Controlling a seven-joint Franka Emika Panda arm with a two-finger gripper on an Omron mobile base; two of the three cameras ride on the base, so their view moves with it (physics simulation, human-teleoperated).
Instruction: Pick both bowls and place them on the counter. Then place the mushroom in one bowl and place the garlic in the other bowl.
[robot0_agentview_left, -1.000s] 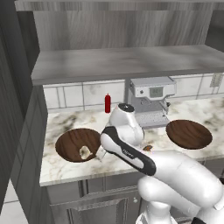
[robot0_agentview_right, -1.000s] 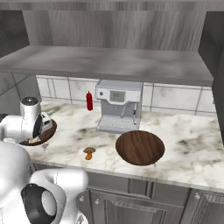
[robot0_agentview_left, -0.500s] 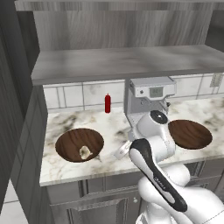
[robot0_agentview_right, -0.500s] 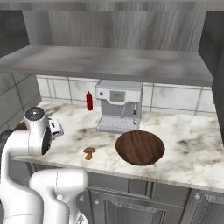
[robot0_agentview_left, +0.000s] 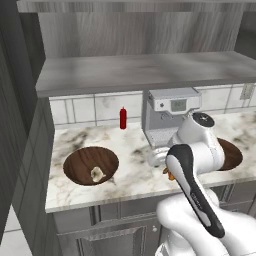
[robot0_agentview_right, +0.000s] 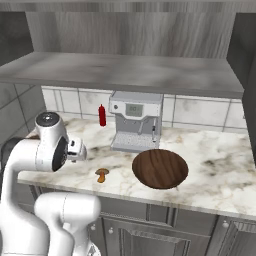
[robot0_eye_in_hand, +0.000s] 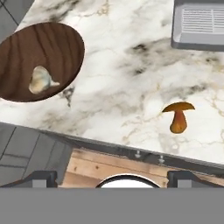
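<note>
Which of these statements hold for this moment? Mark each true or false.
1. The garlic lies inside a bowl. True.
2. The mushroom sits in the other bowl. False: it lies on the bare counter, and that bowl is empty.
3. The gripper grips the mushroom. False: its jaws are open and empty.
4. A red bottle stands by the tiled wall, left of the coffee machine. True.

glossy white rounded arm (robot0_agentview_left: 200, 150) segments, a dark strip along one link, dark round joint caps, grey hand.
</note>
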